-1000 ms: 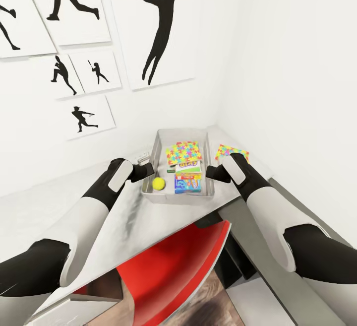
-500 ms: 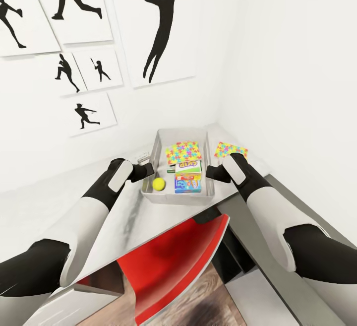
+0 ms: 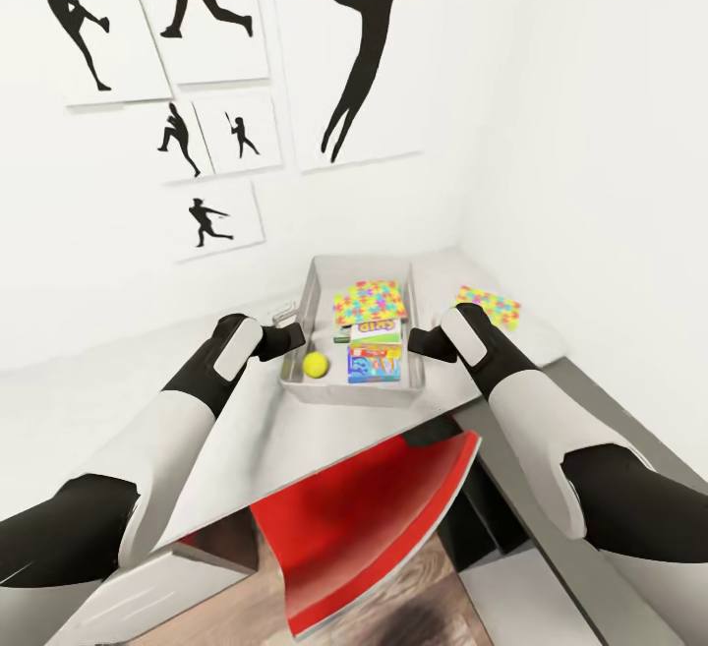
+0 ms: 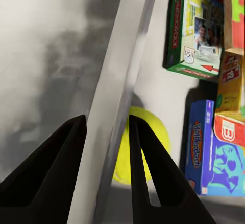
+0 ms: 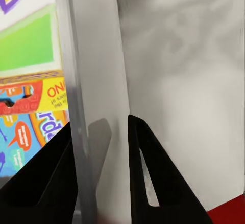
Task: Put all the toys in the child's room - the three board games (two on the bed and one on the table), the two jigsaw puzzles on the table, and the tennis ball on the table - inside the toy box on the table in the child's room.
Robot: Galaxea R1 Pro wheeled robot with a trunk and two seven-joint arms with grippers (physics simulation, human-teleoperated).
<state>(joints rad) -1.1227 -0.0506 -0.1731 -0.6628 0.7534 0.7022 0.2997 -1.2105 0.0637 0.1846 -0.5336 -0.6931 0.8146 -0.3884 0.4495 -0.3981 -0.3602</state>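
The toy box sits clamped between left gripper and right gripper.

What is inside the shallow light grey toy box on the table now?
The shallow light grey toy box holds a yellow-green tennis ball, a colourful jigsaw puzzle board and printed game boxes: a blue one in front, a white-green one behind. The puzzle covers whatever lies beneath it.

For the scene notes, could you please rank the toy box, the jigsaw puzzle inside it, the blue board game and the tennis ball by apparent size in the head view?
1. Toy box, clearly largest.
2. Jigsaw puzzle in the box.
3. Blue board game, partly covered by another box, so this is less sure.
4. Tennis ball, smallest.
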